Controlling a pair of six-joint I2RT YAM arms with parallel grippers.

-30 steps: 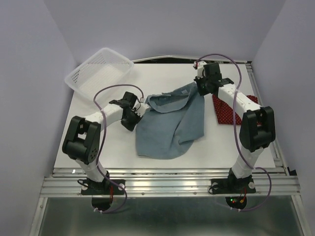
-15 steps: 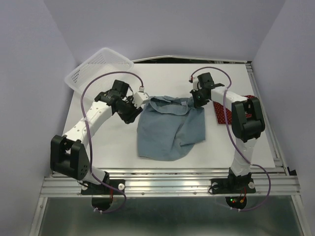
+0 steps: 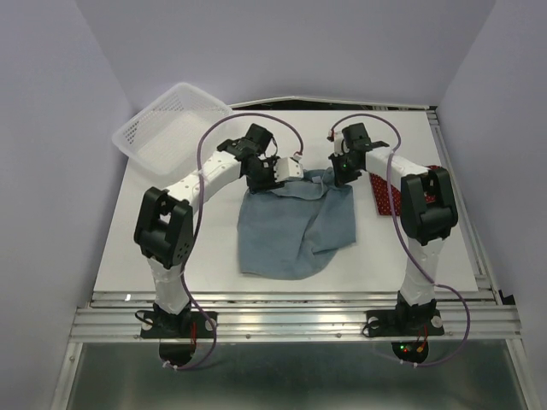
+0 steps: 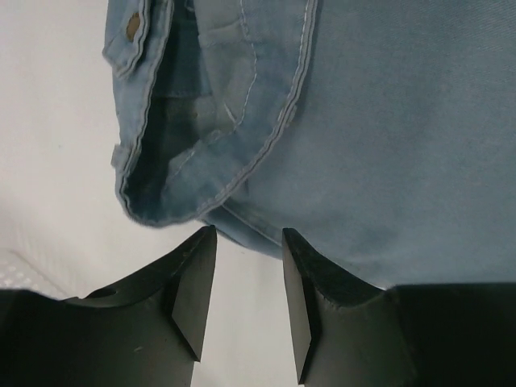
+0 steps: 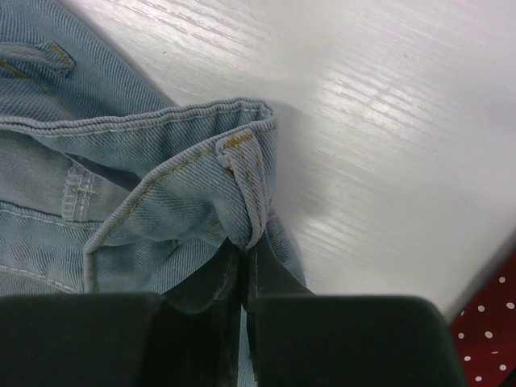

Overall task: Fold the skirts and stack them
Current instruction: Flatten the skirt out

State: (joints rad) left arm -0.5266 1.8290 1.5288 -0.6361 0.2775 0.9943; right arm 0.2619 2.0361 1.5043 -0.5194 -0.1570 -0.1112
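The light blue denim skirt lies crumpled in the middle of the table. My right gripper is shut on its waistband at the far right corner; the right wrist view shows the denim pinched between the jaws of that gripper. My left gripper is open at the skirt's far edge. In the left wrist view the left gripper has bare table between its jaws, with the denim hem and a metal button just beyond its tips. The dark red dotted skirt lies to the right, partly hidden by my right arm.
A white mesh basket stands tilted at the far left corner. The table's right edge runs close to the red skirt, a corner of which shows in the right wrist view.
My left arm has swung from the skirt's left side rightward to its far edge and released it. My right gripper has lowered the waistband corner and moved slightly left.
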